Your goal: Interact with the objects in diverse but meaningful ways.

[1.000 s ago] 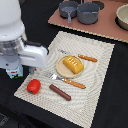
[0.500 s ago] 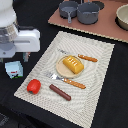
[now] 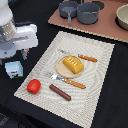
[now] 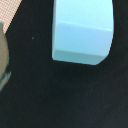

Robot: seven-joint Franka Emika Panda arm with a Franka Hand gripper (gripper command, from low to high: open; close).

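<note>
In the exterior view, we are seeing the white arm (image 3: 17,37) hanging at the exterior view's left, wrist pointing down over the dark counter (image 3: 107,95) — just above the milk carton (image 3: 14,69). The tool is spread wide open. The carton is sitting beside the mat (image 3: 95,65), near the tomato (image 3: 33,86). In the wrist view, the carton (image 4: 82,32) is lying on black — no fingers showing clearly.

A black tabletop (image 3: 112,95) carries everything. On it lies a pale woven placemat (image 3: 95,75), a tan board (image 3: 102,30) just past the mat's far edge, and a white-and-teal milk carton (image 3: 14,69) beside the mat on the exterior view's left.
</note>
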